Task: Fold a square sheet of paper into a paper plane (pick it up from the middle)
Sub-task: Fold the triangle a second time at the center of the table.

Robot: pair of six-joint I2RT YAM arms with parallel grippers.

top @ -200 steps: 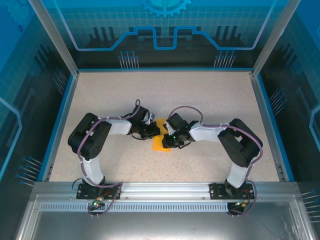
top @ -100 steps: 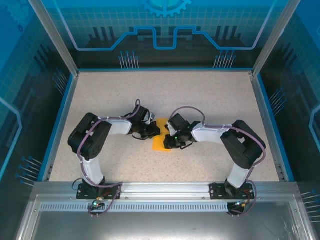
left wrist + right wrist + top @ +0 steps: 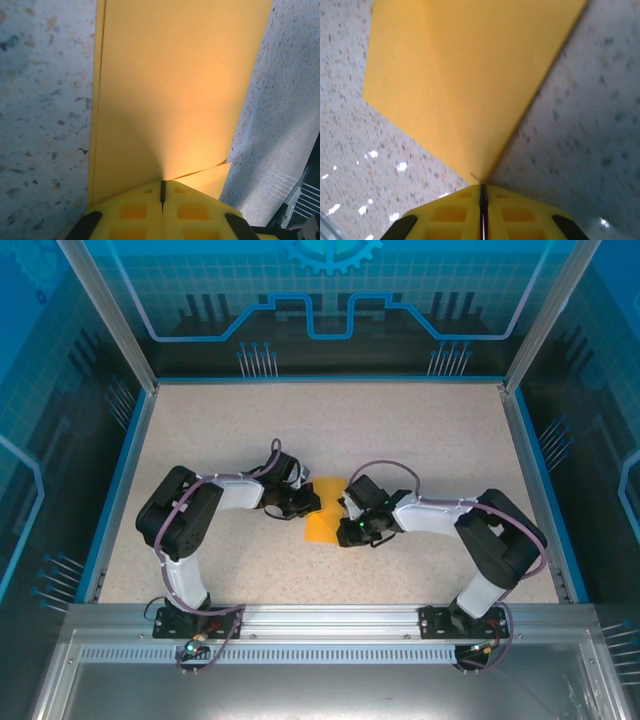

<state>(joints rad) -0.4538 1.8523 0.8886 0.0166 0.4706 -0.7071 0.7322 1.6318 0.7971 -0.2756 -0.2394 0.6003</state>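
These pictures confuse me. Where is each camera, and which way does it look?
Top external: above, behind the bases, looking down at the table; left arm and right arm meet at the folded paper.
Left wrist: on its arm, facing the paper; the left tool pinches it.
Right wrist: on its arm, likewise; the right tool pinches it.
All share the paper.

Left gripper (image 3: 314, 503) and right gripper (image 3: 344, 529) face each other, jaws pressed together.

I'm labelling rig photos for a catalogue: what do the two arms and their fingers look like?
The left arm and right arm have bulky black joints and white links, with purplish-grey cables looped alongside. A green light glows at the right wrist. The fingers are yellow with square recesses.
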